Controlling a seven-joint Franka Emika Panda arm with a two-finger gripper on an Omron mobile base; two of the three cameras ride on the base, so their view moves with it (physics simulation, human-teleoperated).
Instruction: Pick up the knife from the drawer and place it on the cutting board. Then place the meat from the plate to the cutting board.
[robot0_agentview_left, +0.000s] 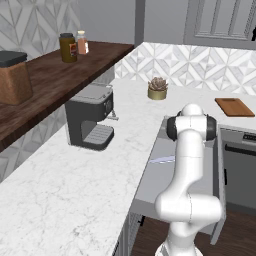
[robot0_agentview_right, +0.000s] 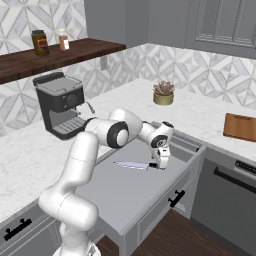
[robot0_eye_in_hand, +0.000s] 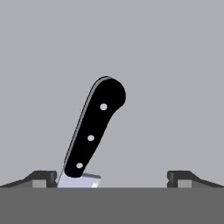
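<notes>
The grey drawer (robot0_agentview_right: 125, 197) stands pulled out below the marble counter. On its flat floor lies the knife (robot0_agentview_right: 134, 164), silver blade pointing left and black handle to the right; its blade (robot0_agentview_left: 162, 159) also shows beside the arm. My gripper (robot0_agentview_right: 161, 161) hangs low in the drawer right over the handle end. In the hand view the black handle (robot0_eye_in_hand: 94, 129) lies between my open fingertips (robot0_eye_in_hand: 43, 177), nearer the left one, and the gripper (robot0_eye_in_hand: 111, 179) holds nothing. The reddish-brown cutting board (robot0_agentview_right: 241, 127) rests on the counter at the far right (robot0_agentview_left: 234, 106).
A dark coffee machine (robot0_agentview_left: 90, 117) stands on the counter to the left. A small potted succulent (robot0_agentview_left: 157, 89) sits near the back wall. Jars (robot0_agentview_left: 68, 47) stand on the dark wall shelf. A grey appliance front (robot0_agentview_right: 225, 200) lies right of the drawer.
</notes>
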